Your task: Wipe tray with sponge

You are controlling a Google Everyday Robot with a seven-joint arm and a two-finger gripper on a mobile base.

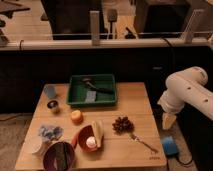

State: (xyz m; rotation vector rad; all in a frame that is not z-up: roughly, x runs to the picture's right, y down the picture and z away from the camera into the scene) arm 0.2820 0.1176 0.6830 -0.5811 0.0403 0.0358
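Note:
A green tray (92, 91) stands at the far middle of the wooden table (141, 101), with a dark utensil and a grey item lying in it. A blue box (169, 145) lies off the table's right edge, low at the right. My white arm (186, 92) reaches in from the right. My gripper (167, 120) hangs below the arm, to the right of the table and just above the box, apart from it.
On the table are a blue cup (49, 91), a small metal cup (53, 105), an orange (76, 117), grapes (121, 124), a fork (143, 142), a red bowl (90, 139) with an egg and banana, a dark bowl (59, 155) and a crumpled blue cloth (50, 132).

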